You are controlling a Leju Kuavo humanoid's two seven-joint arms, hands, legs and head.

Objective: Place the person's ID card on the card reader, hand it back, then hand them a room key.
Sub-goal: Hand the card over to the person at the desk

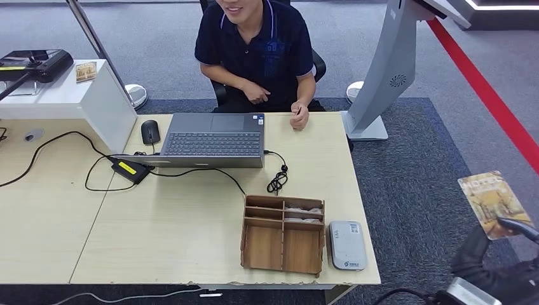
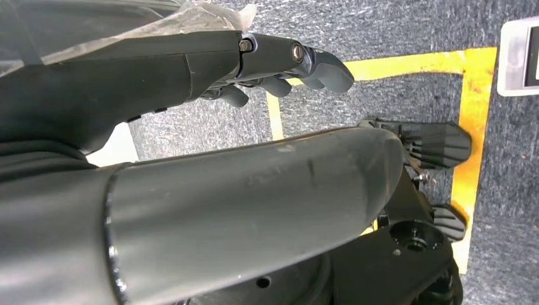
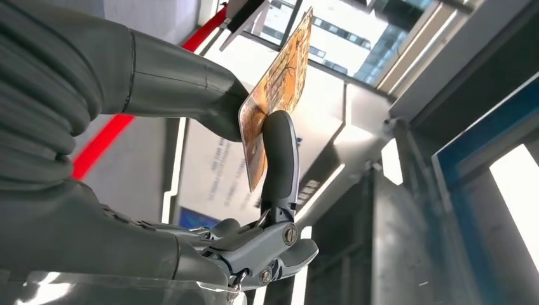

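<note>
Head view: right hand (image 1: 502, 254) low at the right, off the table edge over the carpet, pinching a yellow-patterned card (image 1: 494, 202) between thumb and finger. Right wrist view: same card (image 3: 273, 101) clamped on edge, thumb behind, one dark finger (image 3: 279, 152) in front. Left hand (image 2: 279, 63) hanging over the floor, fingers loosely curled, nothing in them. Card reader (image 1: 346, 245) flat near table front edge, just beside wooden organizer (image 1: 282, 233). Person (image 1: 257, 51) seated behind laptop (image 1: 213, 140).
</note>
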